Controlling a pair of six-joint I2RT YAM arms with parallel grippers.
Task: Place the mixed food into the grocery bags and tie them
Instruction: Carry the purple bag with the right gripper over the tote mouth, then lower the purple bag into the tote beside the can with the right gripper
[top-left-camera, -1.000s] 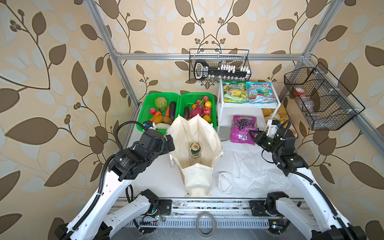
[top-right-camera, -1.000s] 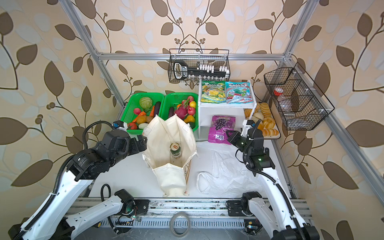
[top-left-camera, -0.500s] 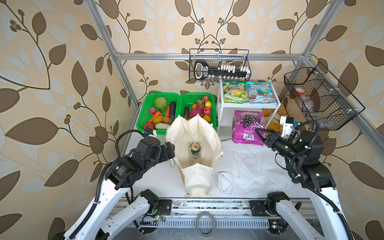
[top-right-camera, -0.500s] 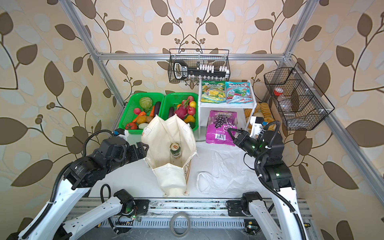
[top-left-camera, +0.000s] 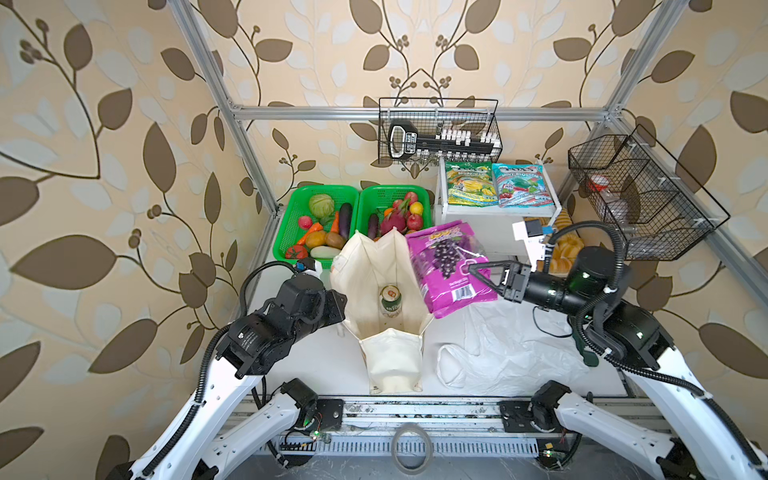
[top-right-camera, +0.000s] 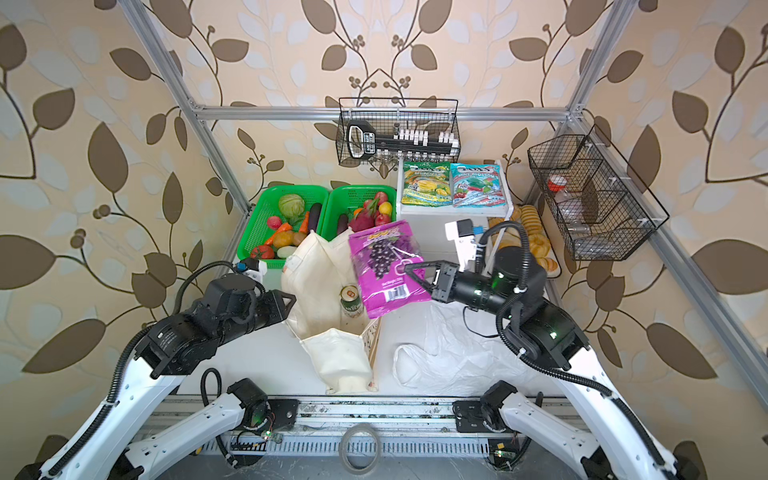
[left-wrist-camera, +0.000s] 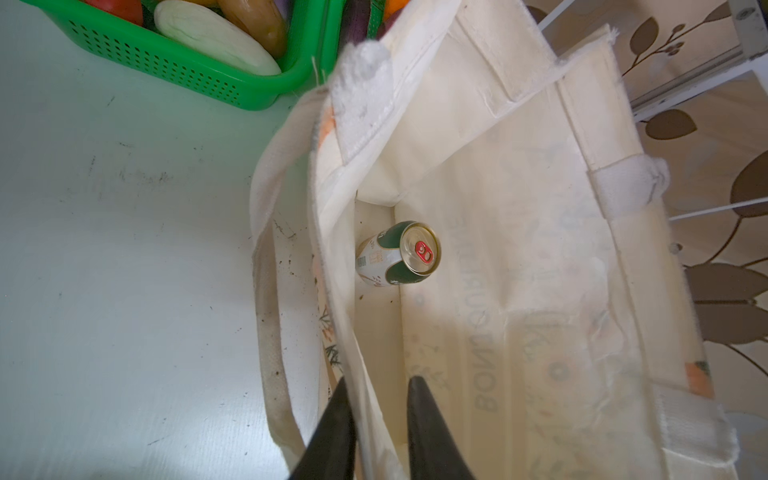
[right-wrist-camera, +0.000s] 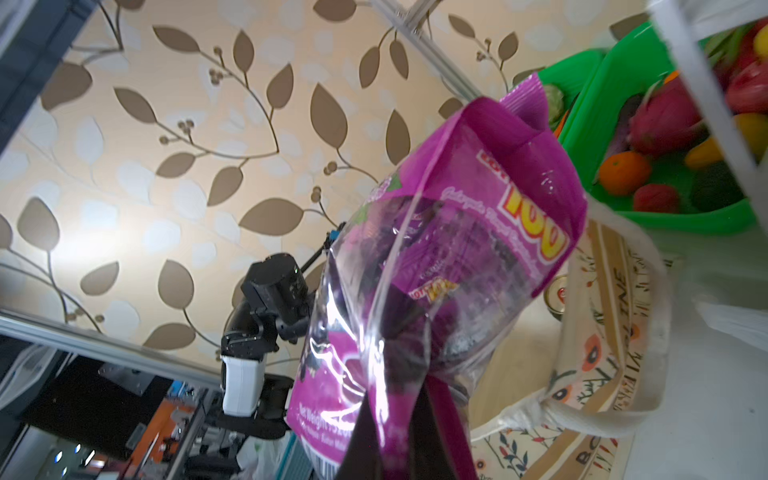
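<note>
Your right end effector (top-left-camera: 478, 270) clamps the purple packet (top-left-camera: 442, 257). Your left end effector (left-wrist-camera: 380, 380), nearly closed, straddles the tote (top-left-camera: 361, 270) rim, grip unclear. Centre the packet over the opening.

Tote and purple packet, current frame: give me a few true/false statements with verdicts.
1. The right tool grips the purple packet off the table, by the cream tote's mouth. True.
2. The tote is empty. False: a green can is inside it.
3. The plastic carrier bag lies crumpled on the table beside the tote. True.
4. The blue snack pouch is already bagged. False: it lies on the white shelf.
5. The left tool hangs clear of the tote. False: its fingers stand on either side of the tote's wall.
</note>
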